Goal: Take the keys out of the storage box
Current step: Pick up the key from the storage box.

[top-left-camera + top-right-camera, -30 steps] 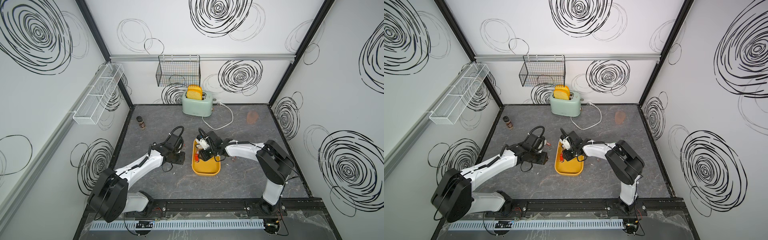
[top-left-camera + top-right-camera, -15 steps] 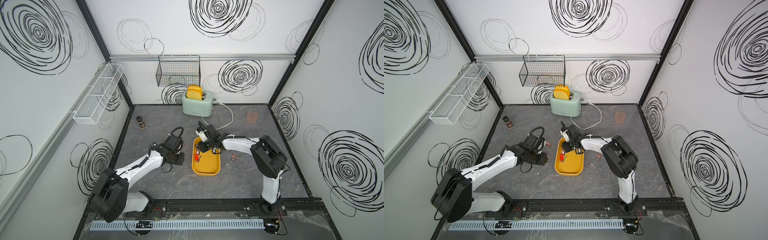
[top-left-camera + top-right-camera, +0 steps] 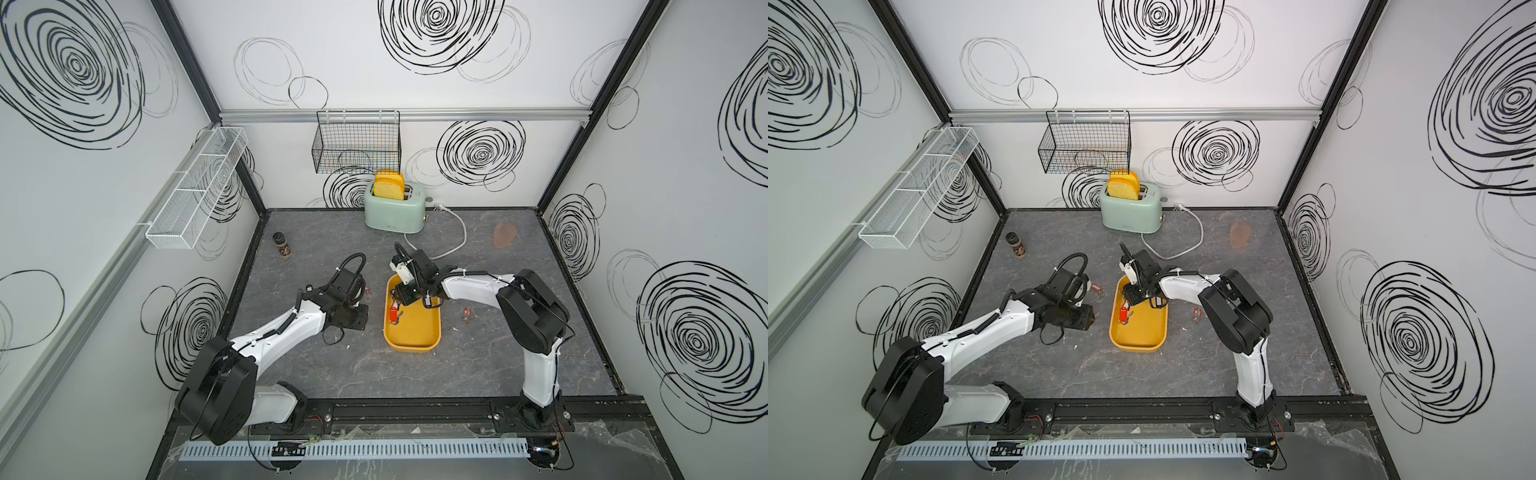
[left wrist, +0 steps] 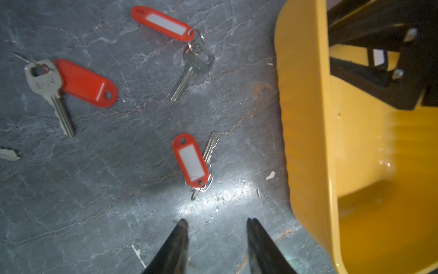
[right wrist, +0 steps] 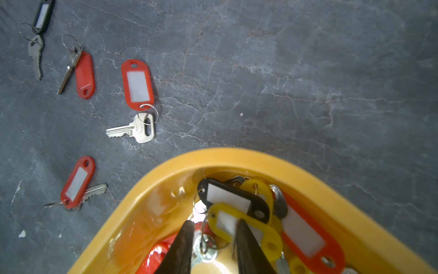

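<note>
1. Low in the far corner of the storage box (image 5: 213, 156): right gripper (image 5: 213, 223), tips part-way apart over the heap of keys (image 5: 237, 199). Straddles a ring and one end of a yellow tag (image 5: 265, 237). Cannot tell whether pinching or only resting on it.
2. Changed: has swung off the box's middle to its far end within the last second. Jaws drawn in a touch, then held. Reads as a fresh pick being set up, likely the yellow-tagged one.
3. Beside the box's outer wall, over the table (image 4: 94, 201): left gripper (image 4: 214, 225), tips apart, nothing between. Same pose and gap as a second ago; looks idle.
4. Still inside: black, yellow and red tags heaped in that corner, plus a lone red-tagged key (image 3: 394, 313) nearer the middle in a top view.
5. Already out: red-tagged keys (image 4: 192, 161) on the table on the left arm's side, and a black-tagged key (image 5: 42, 14) further off. One more (image 3: 467, 313) lies on the right arm's side in a top view.
6. Judgement: roughly half done. Tangled rings in the heap could drag up several at once, or slip.
</note>
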`<state>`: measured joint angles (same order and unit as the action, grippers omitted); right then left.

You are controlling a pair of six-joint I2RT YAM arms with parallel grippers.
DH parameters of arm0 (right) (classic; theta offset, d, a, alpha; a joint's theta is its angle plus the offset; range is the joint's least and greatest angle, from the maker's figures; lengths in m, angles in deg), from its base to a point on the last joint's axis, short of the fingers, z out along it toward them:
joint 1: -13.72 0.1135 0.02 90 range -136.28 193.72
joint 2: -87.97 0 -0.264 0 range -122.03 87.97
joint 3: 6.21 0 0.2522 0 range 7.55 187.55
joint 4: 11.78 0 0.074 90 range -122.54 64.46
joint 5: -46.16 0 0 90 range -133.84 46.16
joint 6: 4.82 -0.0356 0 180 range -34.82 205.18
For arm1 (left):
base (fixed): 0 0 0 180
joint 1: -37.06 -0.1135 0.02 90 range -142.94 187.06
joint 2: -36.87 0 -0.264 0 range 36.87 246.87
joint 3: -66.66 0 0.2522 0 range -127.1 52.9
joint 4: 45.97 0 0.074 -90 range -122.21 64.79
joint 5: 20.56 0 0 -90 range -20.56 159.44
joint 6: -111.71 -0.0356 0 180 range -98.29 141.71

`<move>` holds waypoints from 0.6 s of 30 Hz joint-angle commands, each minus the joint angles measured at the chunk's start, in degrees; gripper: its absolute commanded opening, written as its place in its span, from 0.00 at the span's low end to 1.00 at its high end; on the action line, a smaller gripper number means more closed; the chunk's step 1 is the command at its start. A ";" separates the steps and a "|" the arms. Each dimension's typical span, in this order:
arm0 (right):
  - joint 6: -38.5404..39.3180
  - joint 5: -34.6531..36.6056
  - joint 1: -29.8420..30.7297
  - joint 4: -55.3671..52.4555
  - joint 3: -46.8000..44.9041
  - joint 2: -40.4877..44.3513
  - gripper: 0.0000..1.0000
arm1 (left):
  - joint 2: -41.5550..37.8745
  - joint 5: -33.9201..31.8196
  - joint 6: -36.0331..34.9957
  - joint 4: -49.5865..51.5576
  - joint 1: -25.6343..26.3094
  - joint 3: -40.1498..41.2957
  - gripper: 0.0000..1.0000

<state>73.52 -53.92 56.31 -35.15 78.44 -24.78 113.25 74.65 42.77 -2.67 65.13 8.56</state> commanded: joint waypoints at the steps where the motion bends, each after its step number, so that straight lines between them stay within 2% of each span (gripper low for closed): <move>1: 1.25 0.33 0.82 -1.44 1.17 -1.19 0.33 | -0.50 0.49 0.32 -1.15 -0.45 0.57 0.45; 8: 1.36 0.50 0.92 -1.82 1.57 -2.02 0.25 | -0.53 0.47 0.38 -1.26 -0.61 0.74 0.45; 14: 1.29 1.20 0.92 -2.18 1.80 -1.47 0.08 | -0.29 0.53 0.37 -1.33 -0.70 0.48 0.45; 18: 1.39 1.94 0.92 -2.17 1.20 0.79 0.01 | -0.18 0.61 0.30 -1.50 -0.74 -0.11 0.45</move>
<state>74.33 -53.03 57.03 -35.63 78.90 -25.59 113.25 74.82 42.77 -2.76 65.00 8.69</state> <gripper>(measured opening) 0.051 0.447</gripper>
